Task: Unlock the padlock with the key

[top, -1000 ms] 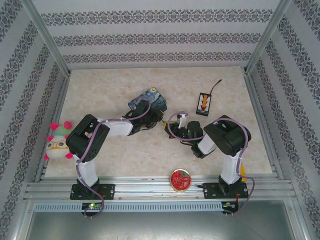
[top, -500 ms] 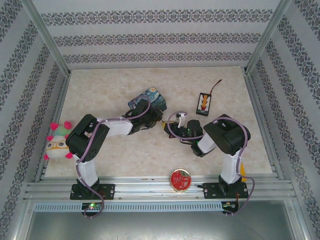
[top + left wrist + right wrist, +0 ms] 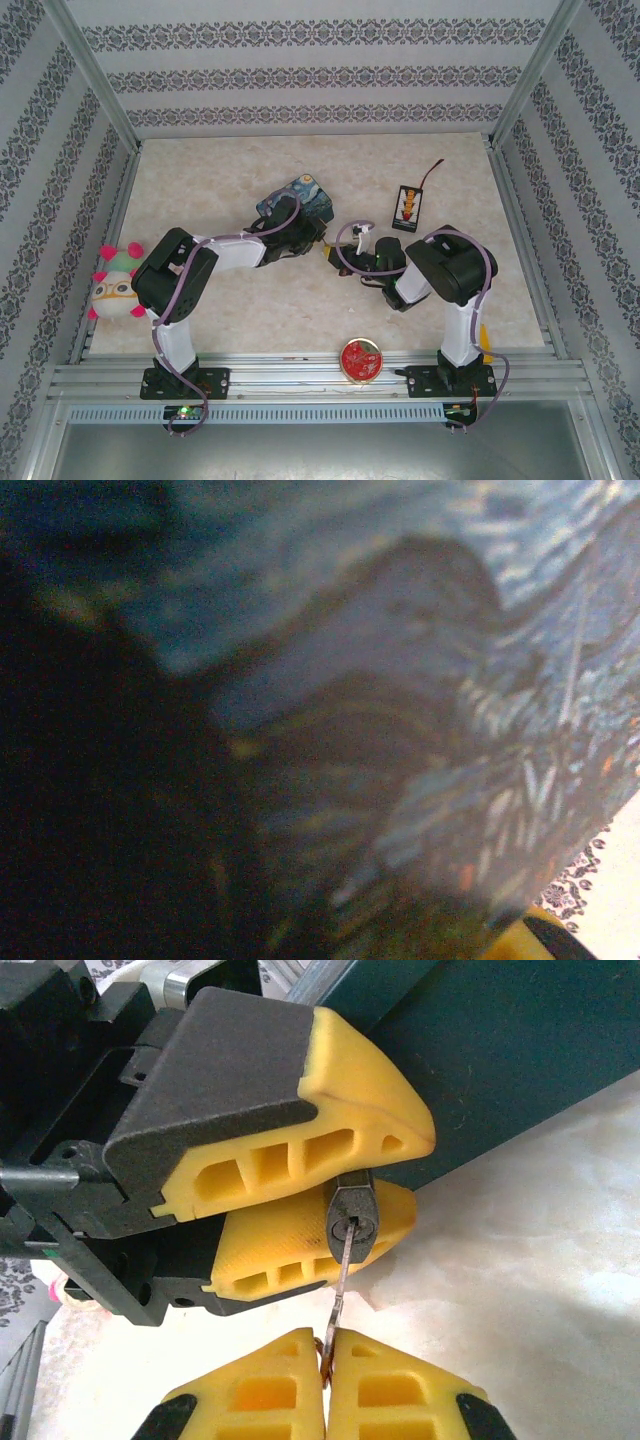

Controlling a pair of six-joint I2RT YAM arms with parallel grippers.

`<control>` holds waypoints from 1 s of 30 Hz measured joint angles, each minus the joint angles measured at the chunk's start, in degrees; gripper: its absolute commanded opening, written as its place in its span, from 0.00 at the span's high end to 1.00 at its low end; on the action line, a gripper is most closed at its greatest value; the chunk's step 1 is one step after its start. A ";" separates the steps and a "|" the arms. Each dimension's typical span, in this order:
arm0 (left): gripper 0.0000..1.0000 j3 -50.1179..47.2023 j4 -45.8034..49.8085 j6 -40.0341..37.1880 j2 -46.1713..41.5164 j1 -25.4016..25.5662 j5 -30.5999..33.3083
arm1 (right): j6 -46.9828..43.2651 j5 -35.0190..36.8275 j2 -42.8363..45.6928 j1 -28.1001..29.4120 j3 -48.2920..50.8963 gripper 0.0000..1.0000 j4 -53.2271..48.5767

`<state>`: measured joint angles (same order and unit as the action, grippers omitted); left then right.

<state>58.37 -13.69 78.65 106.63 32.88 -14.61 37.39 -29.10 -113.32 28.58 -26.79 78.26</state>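
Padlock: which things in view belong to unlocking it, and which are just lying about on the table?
Part of the job:
- padlock, clamped in the left gripper
- key, pinched by the right gripper, tip at the keyhole

Just lying about:
- starry-night tin
- black button box
- plush toy
- red round disc

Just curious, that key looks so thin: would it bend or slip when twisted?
Probably stiff: the key looks like metal, though its thin blade might flex if twisted off-axis. Slipping seems possible, since the right gripper pinches only its head. The padlock, clamped by the left gripper, likely won't turn along.
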 measured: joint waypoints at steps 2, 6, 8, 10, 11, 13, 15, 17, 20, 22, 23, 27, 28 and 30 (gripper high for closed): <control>1.00 0.50 0.83 -0.11 0.00 -0.17 -0.39 | 0.17 -0.74 -0.13 -0.26 -0.33 1.00 -0.09; 1.00 0.76 1.55 -0.28 0.00 -0.28 -0.83 | 0.39 -1.90 -0.24 -0.74 -0.44 1.00 -0.15; 1.00 0.85 1.95 -0.50 0.00 -0.28 -0.96 | 0.72 -2.49 -0.24 -1.01 -0.44 1.00 -0.22; 1.00 0.96 2.36 -0.76 0.00 -0.28 -1.22 | 1.49 -3.39 -0.24 -1.38 -0.44 1.00 -0.22; 1.00 1.11 2.64 -0.90 0.00 -0.28 -1.31 | 1.81 -3.82 -0.24 -1.53 -0.44 1.00 -0.22; 1.00 1.31 2.95 -1.20 0.00 -0.28 -1.62 | 2.93 -4.72 -0.24 -2.05 -0.44 1.00 -0.22; 1.00 1.49 3.15 -1.51 0.00 -0.28 -1.79 | 4.15 -5.79 -0.26 -2.60 -0.48 1.00 -0.20; 1.00 1.57 3.28 -1.70 0.00 -0.28 -1.95 | 5.44 -6.91 -0.61 -2.99 -0.72 1.00 -0.02; 1.00 1.57 3.69 -2.10 0.00 -0.28 -1.95 | 7.08 -8.11 -1.60 -3.15 -1.25 1.00 0.31; 1.00 1.57 4.11 -2.36 0.00 -0.28 -1.88 | 8.13 -8.57 -2.05 -3.23 -1.33 1.00 0.68; 1.00 1.57 4.28 -2.58 0.00 -0.28 -1.90 | 8.81 -8.72 -2.16 -3.21 -1.33 1.00 0.76; 1.00 1.66 4.85 -3.34 0.00 -0.28 -1.92 | 11.32 -9.09 -2.16 -3.32 -1.33 1.00 0.74; 1.00 1.66 5.03 -3.45 0.00 -0.28 -1.92 | 12.04 -9.31 -2.16 -3.37 -1.36 1.00 0.68; 1.00 1.86 5.66 -3.82 0.00 -0.28 -1.95 | 13.29 -9.57 -2.25 -3.41 -1.36 1.00 0.63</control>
<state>60.23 -8.03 74.83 106.63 32.60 -16.56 50.68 -38.68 -115.57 25.17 -28.14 78.89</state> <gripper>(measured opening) 0.275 0.062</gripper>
